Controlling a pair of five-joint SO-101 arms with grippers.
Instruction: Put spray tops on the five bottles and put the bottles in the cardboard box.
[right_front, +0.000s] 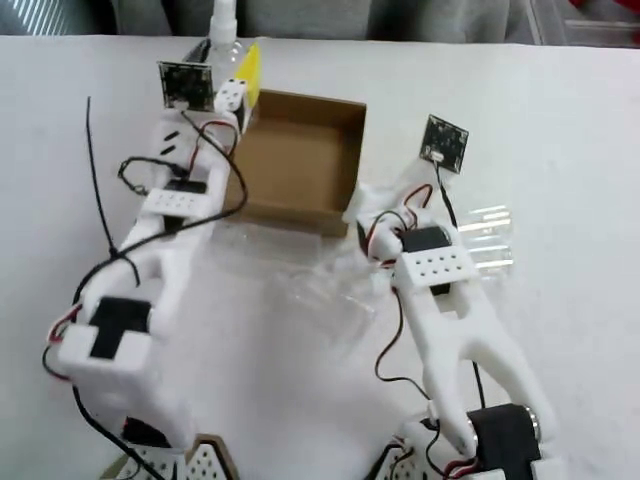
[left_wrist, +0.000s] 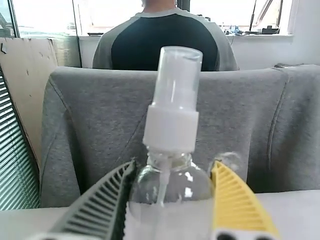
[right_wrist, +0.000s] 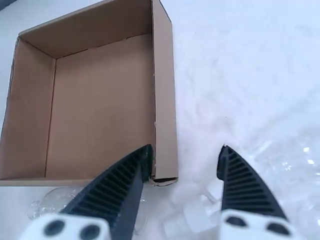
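The left gripper (left_wrist: 175, 170) is clenched on a clear bottle (left_wrist: 167, 190) fitted with a white spray top (left_wrist: 172, 110), at the table's (right_front: 560, 130) far edge beside the cardboard box (right_wrist: 100, 105). The bottle's base is cut off. The right gripper (right_wrist: 184, 155) hangs released by the box's near corner, over clear bottles (right_wrist: 192, 220) lying on the table, too faint to count.

The cardboard box (right_front: 295, 160) sits on the tabletop (right_front: 560, 130) between the two arms. Just beyond the box's far left corner, the left claw (left_wrist: 172, 200) grips a bottle (left_wrist: 167, 187) upright, its spray top (left_wrist: 172, 110) on. The right claw (right_wrist: 185, 155) hangs spread at the box's near right corner. Loose bottles (right_front: 320, 290) lie just before the box's near wall.
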